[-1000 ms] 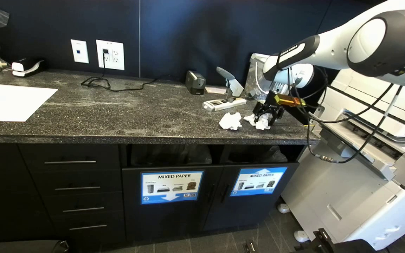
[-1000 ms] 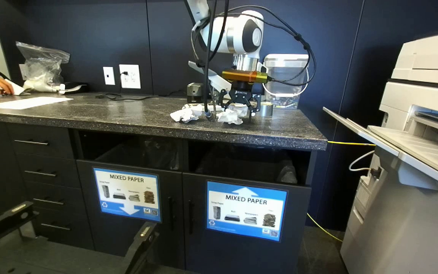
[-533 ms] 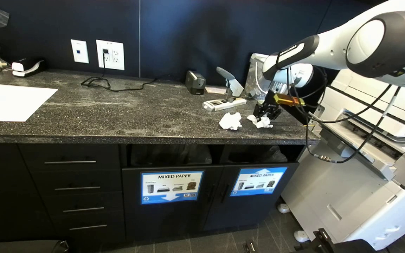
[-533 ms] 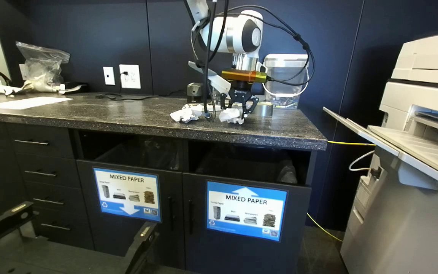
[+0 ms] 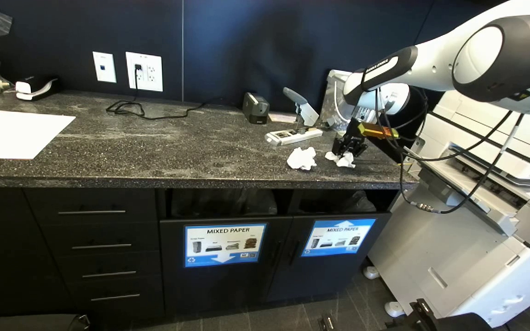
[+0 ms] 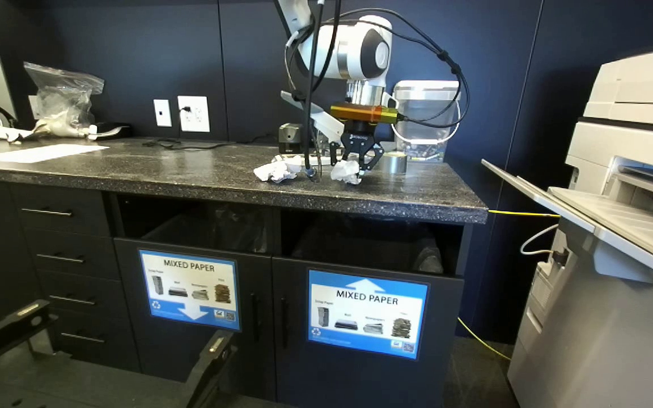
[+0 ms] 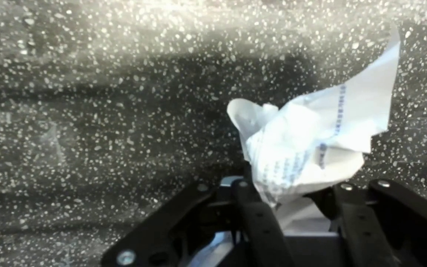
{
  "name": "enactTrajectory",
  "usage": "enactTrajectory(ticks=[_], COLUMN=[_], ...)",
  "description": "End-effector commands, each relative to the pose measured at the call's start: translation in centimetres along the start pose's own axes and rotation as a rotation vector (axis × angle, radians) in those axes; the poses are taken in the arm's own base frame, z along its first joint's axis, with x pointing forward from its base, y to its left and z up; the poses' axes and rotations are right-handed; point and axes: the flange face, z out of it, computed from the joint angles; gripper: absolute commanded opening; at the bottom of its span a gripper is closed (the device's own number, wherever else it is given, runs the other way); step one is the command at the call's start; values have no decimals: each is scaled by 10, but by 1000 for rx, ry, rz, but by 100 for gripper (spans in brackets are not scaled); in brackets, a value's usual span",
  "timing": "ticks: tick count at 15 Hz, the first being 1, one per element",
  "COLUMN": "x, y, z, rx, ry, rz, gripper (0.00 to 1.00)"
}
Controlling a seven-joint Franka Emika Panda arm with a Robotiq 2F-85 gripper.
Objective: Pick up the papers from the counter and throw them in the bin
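Two crumpled white papers show near the front edge of the dark speckled counter (image 5: 164,156). The one on the left, a paper wad (image 5: 302,158), lies free. The other paper wad (image 6: 346,172) is pinched by my gripper (image 6: 353,165), low over the countertop. Close up in the wrist view, this printed paper (image 7: 298,148) bulges out between the drawn-in fingers of the gripper (image 7: 289,194) and partly hides their tips. Whether it touches the counter cannot be told. Below, lined bins (image 6: 429,258) sit inside the cabinet openings above the "MIXED PAPER" signs.
Behind the wads stand a large stapler (image 5: 295,136), a pencil sharpener (image 5: 256,108) and a clear tub (image 6: 425,122). A tape roll (image 6: 396,163) is close beside the gripper. A flat white sheet (image 5: 16,133) lies far left. A big printer (image 6: 632,238) stands off the counter's right end.
The fingers have come together on the right-hand wad, which has bunched up and shifted slightly. A person's hand at the far left has gone. The left wad has stayed put.
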Motion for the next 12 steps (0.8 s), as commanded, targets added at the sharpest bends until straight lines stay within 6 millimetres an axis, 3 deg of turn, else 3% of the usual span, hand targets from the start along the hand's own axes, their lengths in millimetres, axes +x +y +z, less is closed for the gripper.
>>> enactTrajectory(ticks=[1,7,12], x=[-6,-42,-79], y=[-2,-10,-17], z=[-2,-7,-12], rx=[16,42,31], ry=[-38,-116,-67], rz=[-1,-23,-37], gripper=[20,18,17])
